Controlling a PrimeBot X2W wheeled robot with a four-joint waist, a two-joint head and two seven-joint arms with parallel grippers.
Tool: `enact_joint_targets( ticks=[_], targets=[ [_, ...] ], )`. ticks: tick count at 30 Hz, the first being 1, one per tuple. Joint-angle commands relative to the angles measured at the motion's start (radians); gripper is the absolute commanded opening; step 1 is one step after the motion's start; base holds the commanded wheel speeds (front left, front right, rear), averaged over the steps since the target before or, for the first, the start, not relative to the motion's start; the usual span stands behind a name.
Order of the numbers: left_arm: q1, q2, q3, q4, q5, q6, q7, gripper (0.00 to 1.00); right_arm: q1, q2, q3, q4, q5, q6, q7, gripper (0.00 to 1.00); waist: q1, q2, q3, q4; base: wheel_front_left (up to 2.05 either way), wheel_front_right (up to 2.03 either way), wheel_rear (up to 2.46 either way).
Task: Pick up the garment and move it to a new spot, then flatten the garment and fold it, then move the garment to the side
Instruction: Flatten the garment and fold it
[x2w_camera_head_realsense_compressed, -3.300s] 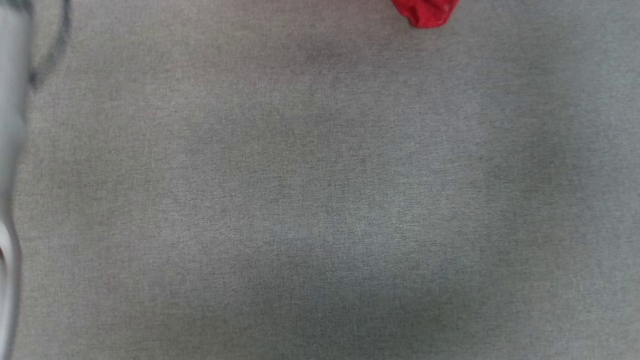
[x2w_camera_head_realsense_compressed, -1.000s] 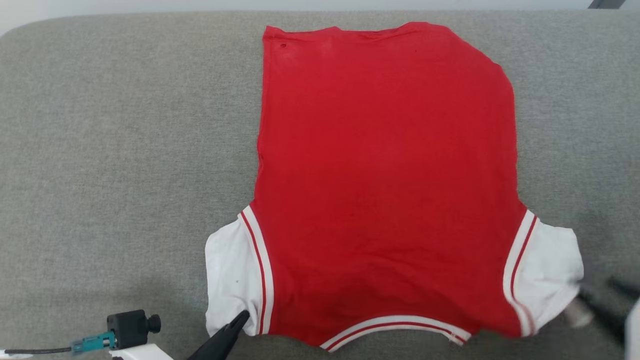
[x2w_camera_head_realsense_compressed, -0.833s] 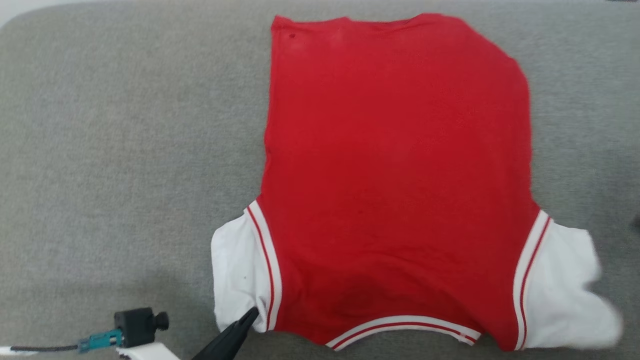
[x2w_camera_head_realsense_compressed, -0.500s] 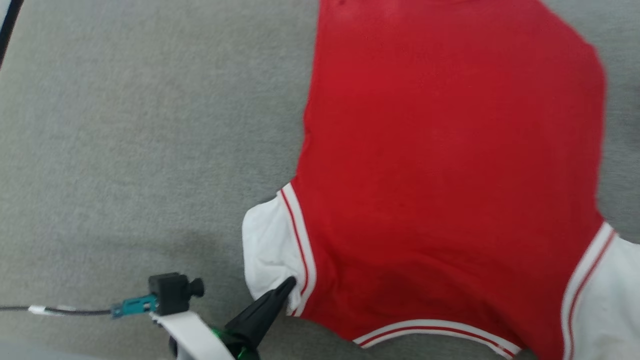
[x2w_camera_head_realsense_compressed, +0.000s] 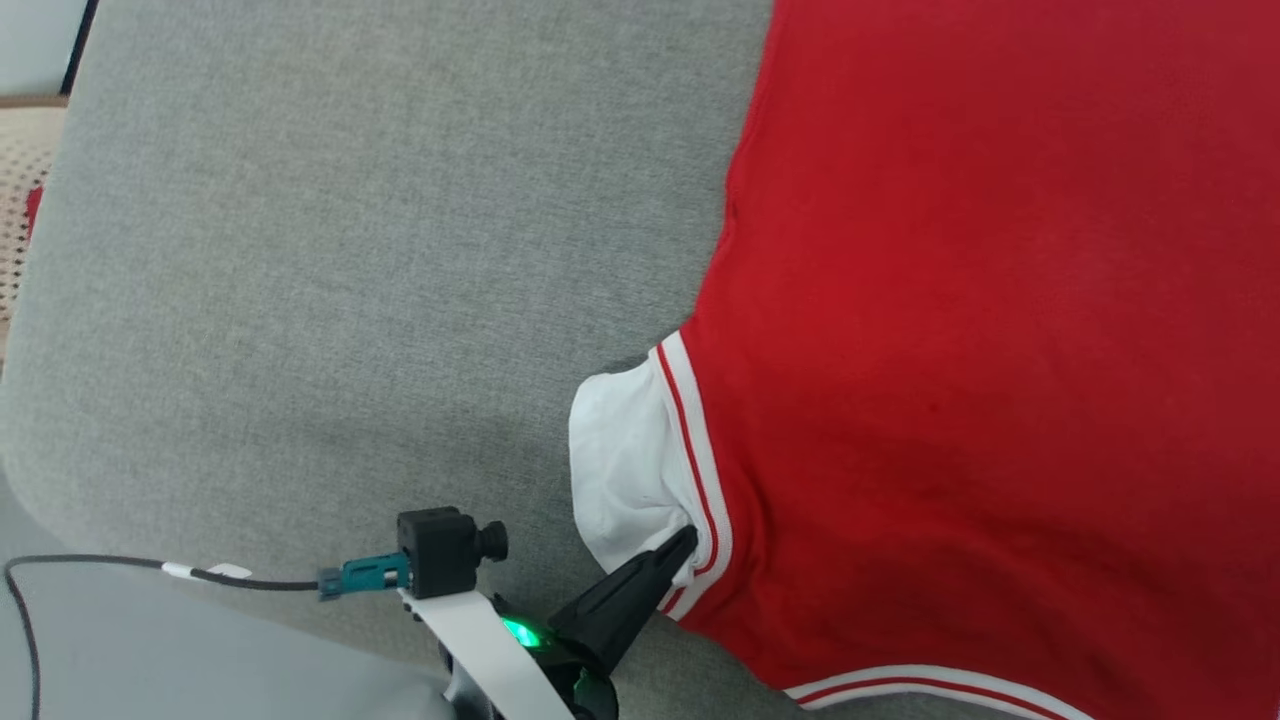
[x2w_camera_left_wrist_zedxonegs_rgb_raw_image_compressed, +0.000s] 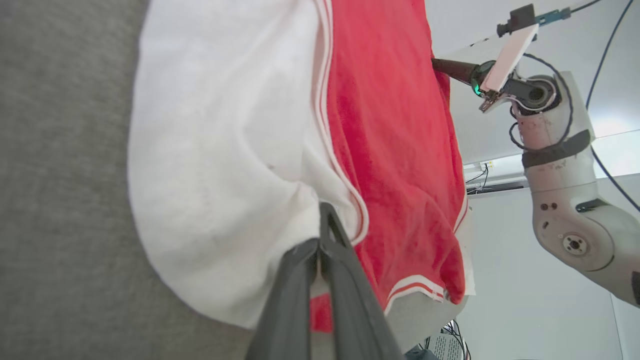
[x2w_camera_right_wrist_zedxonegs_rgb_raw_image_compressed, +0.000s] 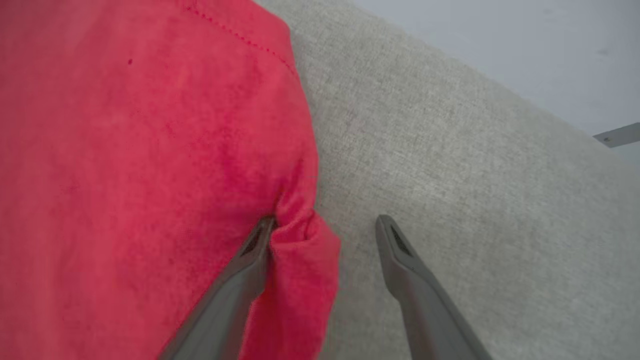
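The garment (x2w_camera_head_realsense_compressed: 950, 300) lies back-up and spread on a grey padded surface (x2w_camera_head_realsense_compressed: 350, 250), red with a white sleeve (x2w_camera_head_realsense_compressed: 620, 470) edged in striped trim. My left gripper (x2w_camera_head_realsense_compressed: 685, 540) is shut on that sleeve at the trim seam. The left wrist view shows the white cloth (x2w_camera_left_wrist_zedxonegs_rgb_raw_image_compressed: 215, 150) puckering toward the closed fingertips (x2w_camera_left_wrist_zedxonegs_rgb_raw_image_compressed: 322, 225). My right gripper (x2w_camera_right_wrist_zedxonegs_rgb_raw_image_compressed: 325, 222) is open at the garment's (x2w_camera_right_wrist_zedxonegs_rgb_raw_image_compressed: 125, 150) far red edge. One of its fingers (x2w_camera_right_wrist_zedxonegs_rgb_raw_image_compressed: 260, 240) presses the cloth, and a small red fold sits between the jaws. The right gripper (x2w_camera_left_wrist_zedxonegs_rgb_raw_image_compressed: 442, 65) also appears far off in the left wrist view.
The padded surface ends in a rounded edge (x2w_camera_head_realsense_compressed: 30, 330) on the left, with pale floor (x2w_camera_head_realsense_compressed: 150, 650) below it. A cable (x2w_camera_head_realsense_compressed: 100, 565) runs to the small camera (x2w_camera_head_realsense_compressed: 440, 545) on my left wrist. Bare grey padding (x2w_camera_right_wrist_zedxonegs_rgb_raw_image_compressed: 475, 175) lies to the right of the right gripper.
The head camera has swung, so the garment now sits further right and larger. My left gripper has stayed shut at the same sleeve seam. The right sleeve has passed out of frame.
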Motion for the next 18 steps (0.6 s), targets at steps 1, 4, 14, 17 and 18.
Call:
enact_joint_targets(
  ticks=[1, 4, 14, 17, 18],
  targets=[
    [-0.014, -0.004, -0.006, 0.003, 0.004, -0.002, -0.006, 0.00, 0.006, 0.004, 0.023, 0.031, 0.010, 0.000, 0.024, 0.49, 0.0000, 0.0000, 0.015, 0.016, 0.00, 0.00, 0.00],
    [-0.026, -0.003, -0.016, 0.014, -0.006, -0.002, -0.014, 0.00, -0.008, 0.007, 0.061, 0.077, 0.033, 0.000, 0.032, 0.00, 0.0000, 0.0000, 0.012, 0.017, 0.00, 0.00, 0.00],
    [-0.003, 0.050, 0.014, 0.054, -0.036, -0.002, -0.036, 0.00, 0.039, -0.024, 0.115, 0.052, 0.157, 0.000, -0.040, 0.00, 0.0000, 0.0000, -0.114, -0.068, 0.00, 0.00, 0.00],
    [0.023, 0.070, 0.055, 0.077, -0.036, -0.002, -0.043, 0.00, 0.118, -0.074, 0.138, -0.025, 0.203, 0.000, -0.035, 0.00, 0.0000, 0.0000, -0.160, -0.106, 0.00, 0.00, 0.00],
    [0.034, 0.073, 0.068, 0.085, -0.039, -0.002, -0.043, 0.00, 0.154, -0.094, 0.145, -0.052, 0.218, 0.000, -0.034, 0.00, 0.0000, 0.0000, -0.175, -0.119, 0.00, 0.00, 0.00]
  ],
)
